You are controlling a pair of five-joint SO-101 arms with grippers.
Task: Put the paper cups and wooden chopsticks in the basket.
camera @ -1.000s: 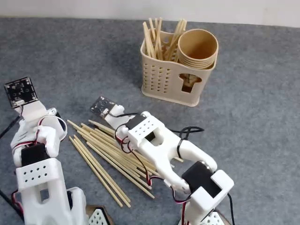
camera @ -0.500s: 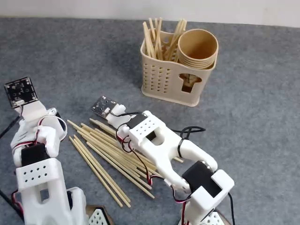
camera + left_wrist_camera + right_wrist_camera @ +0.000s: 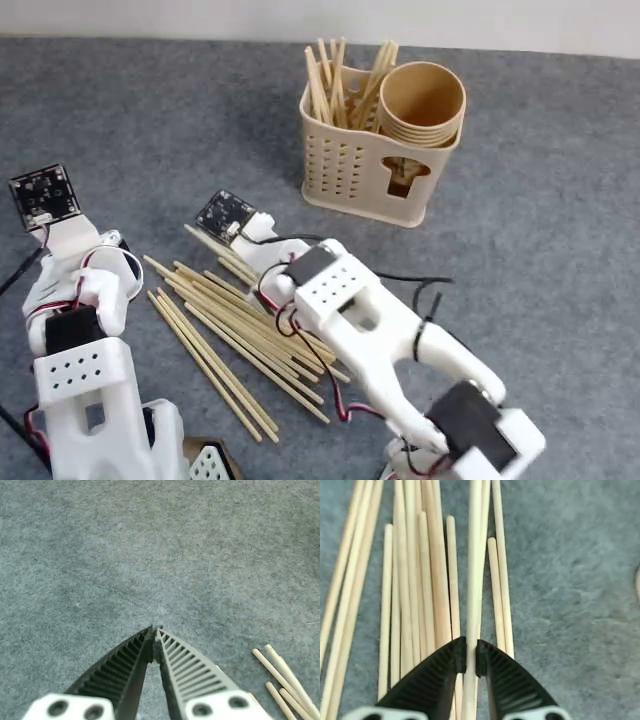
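Where the grey carpeted desk (image 3: 550,250) runs toward its far edge, a cream perforated plastic basket (image 3: 345,170) stands right of centre. A stack of tan paper cups (image 3: 425,100) is nested in its right compartment, and a sheaf of pale wooden chopsticks (image 3: 330,75) stands upright in its left one. Well apart from it, at the near side and left of centre, a loose fan of chopsticks (image 3: 215,340) lies flat on the desk.

The white right arm (image 3: 350,300) stretches from the near right across this fan. Seen from above, its wrist covers the right jaws (a single stick (image 3: 200,240) pokes out on the far-left side, beneath the wrist camera board (image 3: 225,215)). The right wrist view supplies what the high view cannot: the right jaws are pinched onto a chopstick (image 3: 474,580), possibly two lying tight together. The other sticks (image 3: 410,580) lie side by side on the desk below.

The white left arm (image 3: 75,300) sits at the near left, just left of the fan. Its wrist view shows the left jaws closed tip to tip on nothing, above bare grey desk, with a few chopstick ends (image 3: 280,670) lying near them.
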